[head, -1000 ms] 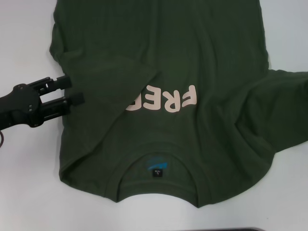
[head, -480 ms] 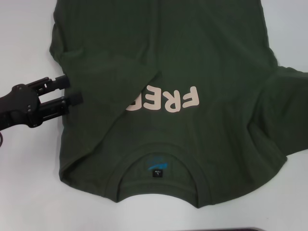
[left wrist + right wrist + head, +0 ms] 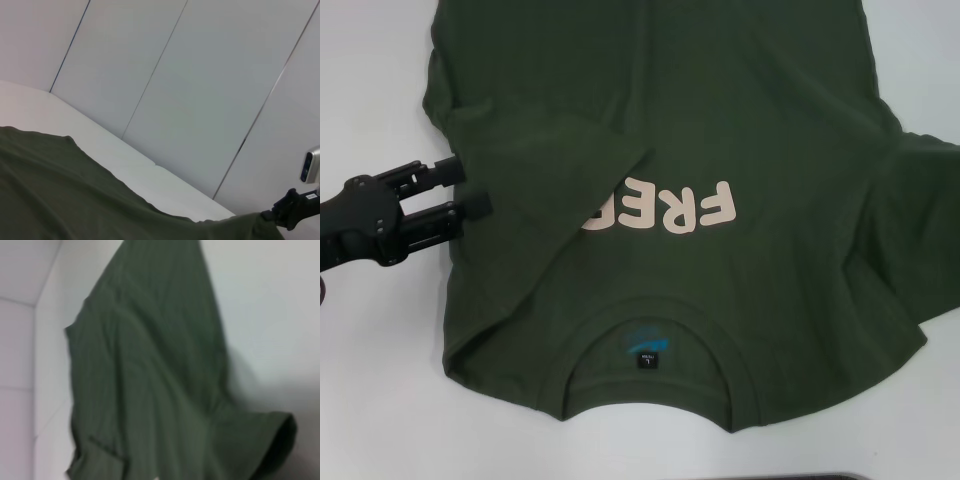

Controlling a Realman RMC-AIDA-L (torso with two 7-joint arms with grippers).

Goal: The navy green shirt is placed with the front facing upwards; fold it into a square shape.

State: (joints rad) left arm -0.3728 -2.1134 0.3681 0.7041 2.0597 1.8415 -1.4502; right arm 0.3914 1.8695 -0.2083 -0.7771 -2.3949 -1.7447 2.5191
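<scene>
The left gripper (image 3: pixel 470 190) rests with jaws parted at the navy green shirt's (image 3: pixel 720 120) left edge, holding nothing. The shirt lies front-up on the white table (image 3: pixel 380 400), cream letters (image 3: pixel 660 208) half covered by its folded-in left sleeve (image 3: pixel 550 160). The right gripper (image 3: pixel 292 210) pinches the lifted right sleeve.

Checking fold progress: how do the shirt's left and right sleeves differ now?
Left sleeve is folded inward over the chest, covering part of the lettering; right sleeve spreads outward past the head view's edge. Left sleeve lies flat; right sleeve is creased. Both belong to the navy green shirt. The left gripper, jaws open, sits beside the left sleeve; right gripper meets the shirt's far edge.
</scene>
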